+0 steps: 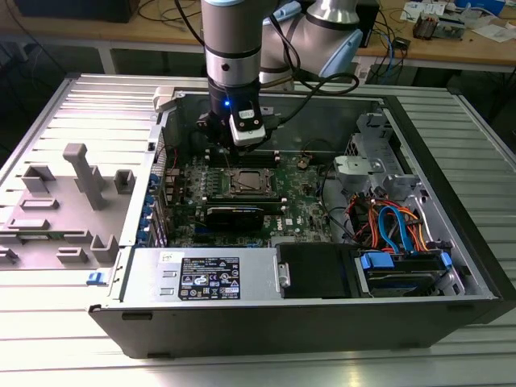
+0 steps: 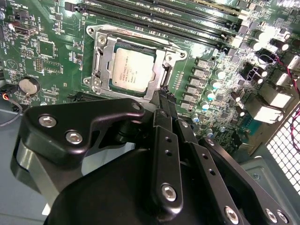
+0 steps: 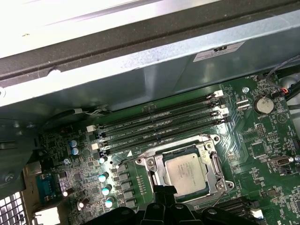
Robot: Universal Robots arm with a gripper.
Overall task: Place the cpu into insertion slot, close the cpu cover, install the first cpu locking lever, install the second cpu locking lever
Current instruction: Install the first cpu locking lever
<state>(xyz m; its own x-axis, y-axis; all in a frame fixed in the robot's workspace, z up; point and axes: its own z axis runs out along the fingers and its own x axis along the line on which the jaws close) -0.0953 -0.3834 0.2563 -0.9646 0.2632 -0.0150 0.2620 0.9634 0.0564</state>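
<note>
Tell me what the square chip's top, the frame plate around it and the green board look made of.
Small square silvery-grey chip: top looks like metal, matt; light spreads in a soft, even sheen.
Thin silvery square frame plate around it: probably stamped sheet metal, shinier, with glints on bent edges.
Large green circuit board: seemingly rigid laminate with a glossy green coat, showing fine traces.

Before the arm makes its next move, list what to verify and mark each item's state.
1. cpu lying flat in the insertion slot: ok.
2. cpu cover down around the chip: ok, judging by the second wrist view.
3. Both locking levers latched: cannot tell.
4. gripper empty: ok, it is shut with nothing in it.
5. Gripper clear of the cover's edge: cannot tell; its tip is close beside the cover.
</note>
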